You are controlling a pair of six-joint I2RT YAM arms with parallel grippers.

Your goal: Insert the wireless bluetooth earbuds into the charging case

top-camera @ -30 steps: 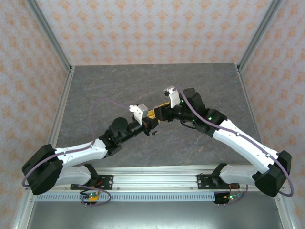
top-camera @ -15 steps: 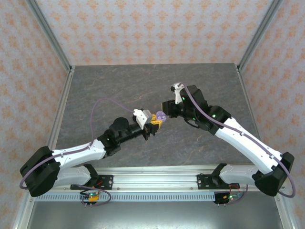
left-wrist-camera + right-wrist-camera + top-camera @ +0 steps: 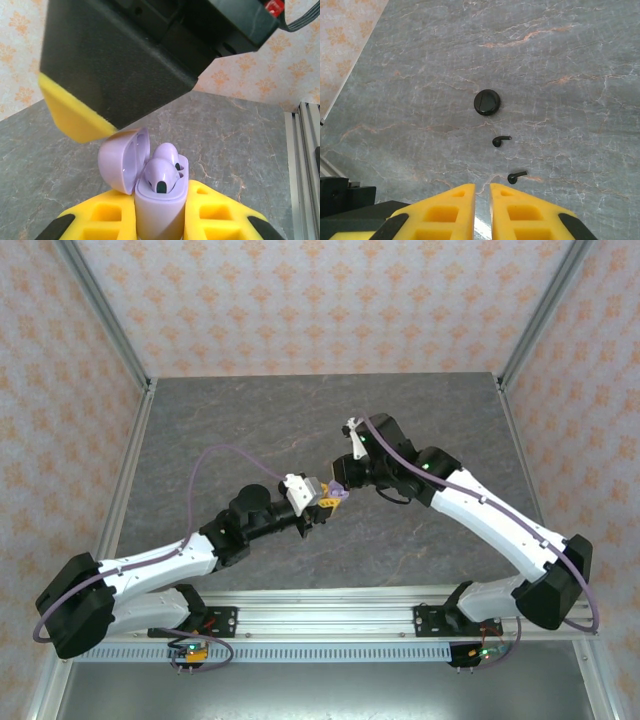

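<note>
While the left claw [image 3: 160, 205] is pinching the lavender case [image 3: 157, 222] by its two flanks, it is holding that case upright and clear of the table [image 3: 560, 60]. I judge this is meant to leave the case's mouth facing up and open to the other arm. The lid [image 3: 122, 159] is tipping back from the case's rim on its hinge. Both lavender earbuds [image 3: 161, 176] are sitting inside the case, their rounded heads poking just above its rim and their stems hidden in the wells.

The right claw [image 3: 482, 192] is hanging just above the case. Its fingers are almost pressed together, with only a thin slit between them and nothing visibly between them. Its black body and yellow pad are looming right over the raised lid, probably to press the lid down.

The lavender case is looking like smooth, glossy plastic, pebble-shaped with soft corners. The claw fingers are showing as moulded yellow blocks with square pockets, while the pad above the case is looking matte and rubbery.

Down on the grey, marble-veined table, lower than the lavender case, a black case [image 3: 487, 102] is lying flat as a shiny round disc and looks shut. Two black earbuds [image 3: 501, 140] are lying loose near it, tiny and stemmed, so that pair is not yet done.
</note>
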